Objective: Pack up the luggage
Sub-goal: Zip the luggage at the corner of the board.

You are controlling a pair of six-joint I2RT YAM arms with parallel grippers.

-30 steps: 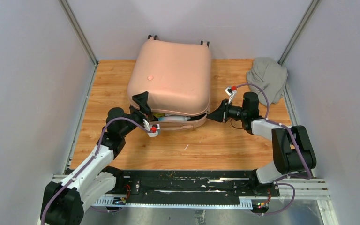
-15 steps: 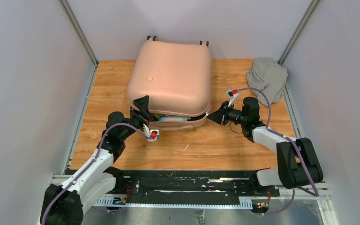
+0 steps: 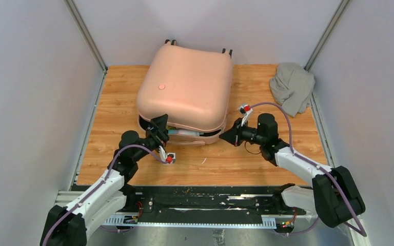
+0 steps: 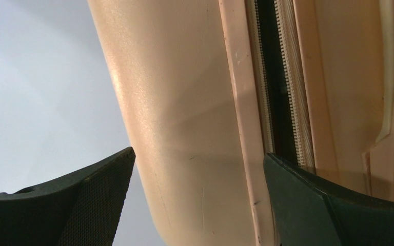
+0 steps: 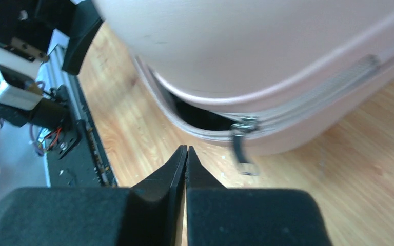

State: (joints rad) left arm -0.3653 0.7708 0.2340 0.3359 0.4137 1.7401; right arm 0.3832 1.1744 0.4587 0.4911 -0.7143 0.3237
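Right pincer [image 5: 186, 152] (closed, empty) sits just beside luggage [image 3: 184, 87], at its right.

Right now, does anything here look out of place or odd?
Yes. The luggage gapes unzipped along its near edge, with items showing in the gap. Its zipper pull hangs loose beside the right gripper, shut on nothing. A grey cloth lies outside, far right.

Even, bright overhead light; wrist views blur up close, soft sheen on the luggage [image 4: 184, 128].
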